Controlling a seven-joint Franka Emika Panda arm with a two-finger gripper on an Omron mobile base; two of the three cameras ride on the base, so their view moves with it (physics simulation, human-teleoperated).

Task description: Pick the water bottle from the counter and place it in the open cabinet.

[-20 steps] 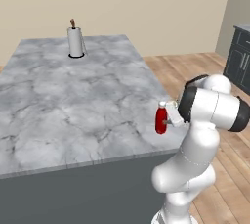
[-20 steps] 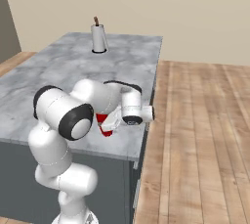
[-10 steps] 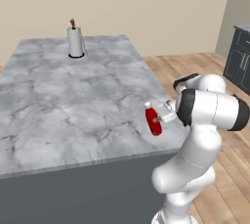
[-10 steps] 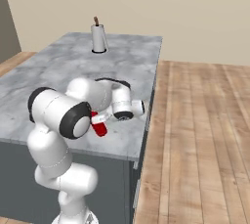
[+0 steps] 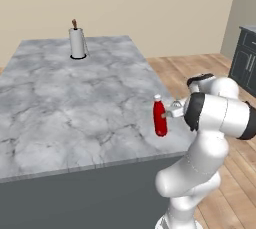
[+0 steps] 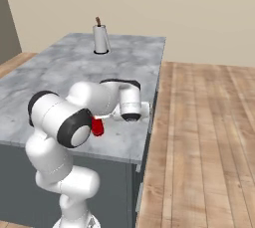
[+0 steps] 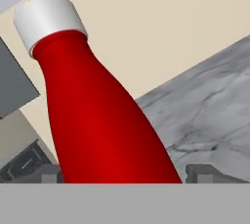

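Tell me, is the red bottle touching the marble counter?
Cannot tell. In the left base view the water bottle sits in the jaws over the counter, but no clear gap or contact shows beneath it.

We are cataloguing a glossy white rounded-segment robot arm with dark grey joint bands and small dark finger tips.

The water bottle, clamped in the gripper, is now carried further in over the counter than a second ago. It is brought back upright from the tilt seen half a second ago.
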